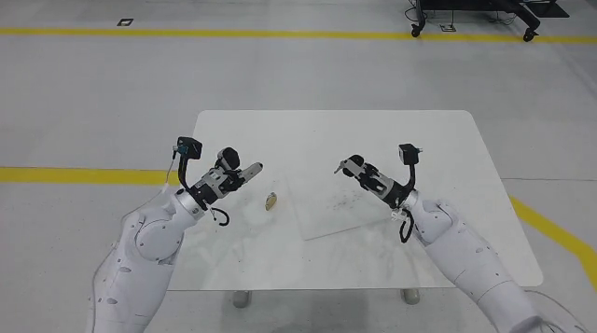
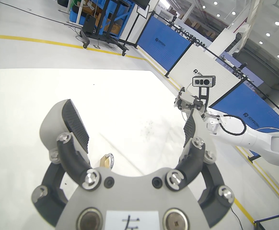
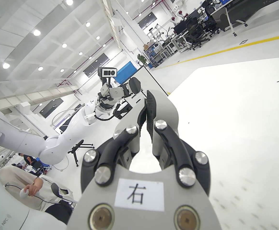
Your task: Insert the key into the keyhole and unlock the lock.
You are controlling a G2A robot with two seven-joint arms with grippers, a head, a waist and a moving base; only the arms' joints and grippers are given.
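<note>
A small brass padlock (image 1: 271,201) with a silver shackle lies on the white table (image 1: 438,146), left of the middle. In the left wrist view the padlock (image 2: 106,161) lies low between the finger bases. My left gripper (image 1: 244,167) (image 2: 130,111) hovers just left of and above the lock, its jaws wide open with nothing between them. My right gripper (image 1: 341,166) (image 3: 149,96) is raised over the table's middle, facing the left one, pads pressed together. A thin metal sliver, the key (image 1: 337,170), pokes from its tips; the right wrist view hides it.
A thin pale sheet (image 1: 326,207) with dark smudges lies on the table under the right gripper. The table's front edge runs close below both arms. Bare tabletop stretches behind the grippers toward the far edge.
</note>
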